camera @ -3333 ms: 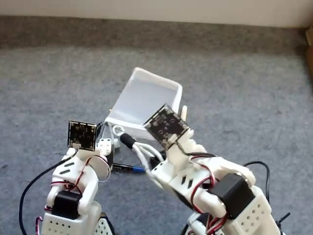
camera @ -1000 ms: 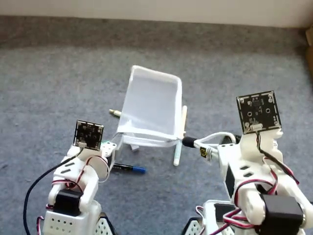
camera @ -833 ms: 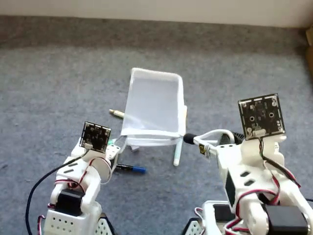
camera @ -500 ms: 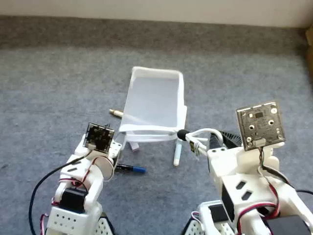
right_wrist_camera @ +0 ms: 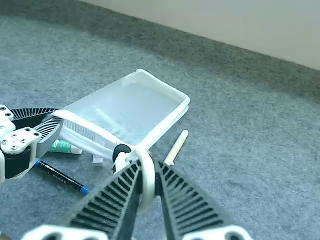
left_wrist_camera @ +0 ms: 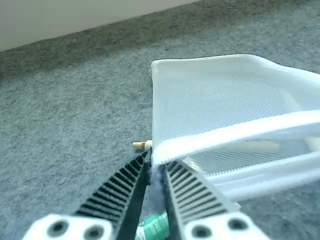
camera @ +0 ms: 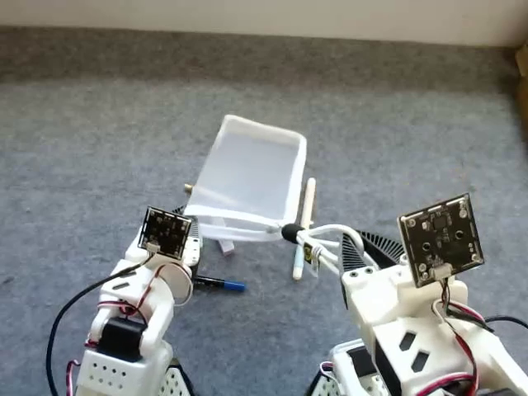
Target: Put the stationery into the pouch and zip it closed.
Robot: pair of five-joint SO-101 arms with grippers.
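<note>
A white mesh pouch lies on the grey carpet, its mouth toward the arms. My left gripper is shut on the near left corner of the pouch, seen from above at the left gripper. My right gripper is shut on a white cord loop with a black end that sits at the pouch's near right corner. A white pen lies just right of the pouch. A black pen with a blue tip lies in front of it. A green item lies under the mouth.
A brass-tipped stick pokes out from under the pouch's left side. Open carpet spreads to the right and beyond the pouch. A pale wall edge runs along the far side.
My right gripper has carried the cord's black end leftward to the pouch's near right corner. The pouch has turned slightly, and the left gripper has shifted a little while holding its corner.
</note>
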